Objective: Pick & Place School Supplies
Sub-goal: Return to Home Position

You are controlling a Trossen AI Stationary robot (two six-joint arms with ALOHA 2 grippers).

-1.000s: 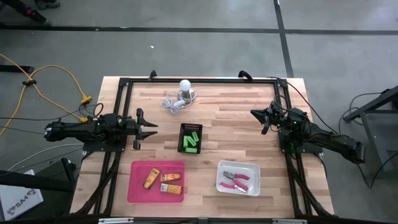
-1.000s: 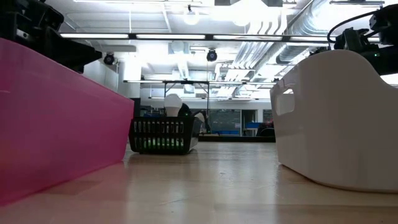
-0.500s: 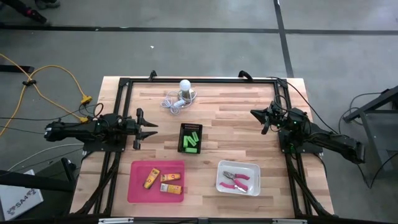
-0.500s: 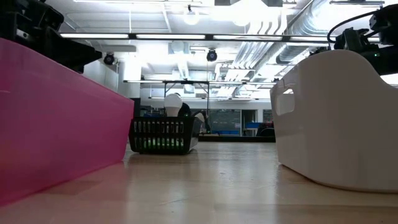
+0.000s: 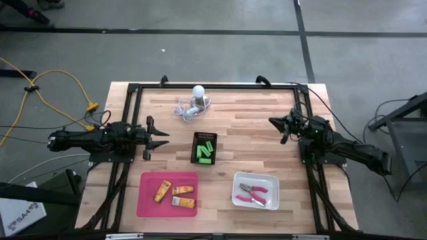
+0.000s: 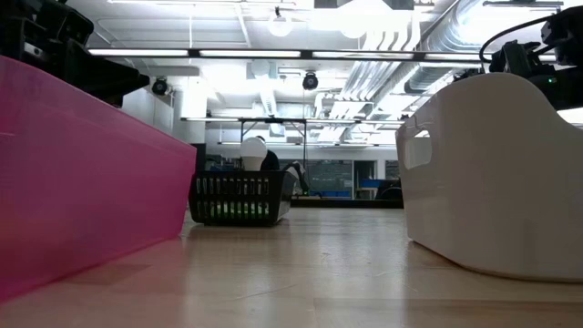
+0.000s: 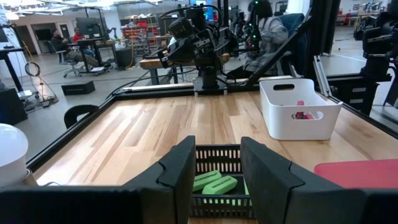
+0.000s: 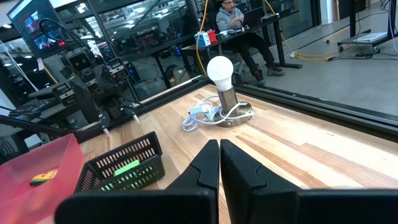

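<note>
Four bright-green pieces [image 5: 205,151] lie in a black ribbed basket [image 5: 205,147] at the table's middle. Yellow-orange oblong pieces [image 5: 175,193] lie in a pink tray [image 5: 148,200] near the front edge. A pink-handled tool [image 5: 253,193] lies in a white bin [image 5: 272,180] to the tray's right. My left gripper [image 5: 159,139] hovers level and open at the table's left, pointing at the basket [image 7: 217,155], with nothing between its fingers [image 7: 217,177]. My right gripper [image 5: 272,121] hovers level at the right, shut [image 8: 219,163] and holding nothing.
A white bulb [image 5: 197,93] on a base with a coiled pale cord [image 5: 187,109] stands at the far middle of the table. A black frame [image 5: 213,85] runs round the table's edges. Bare wood lies between the basket and both arms.
</note>
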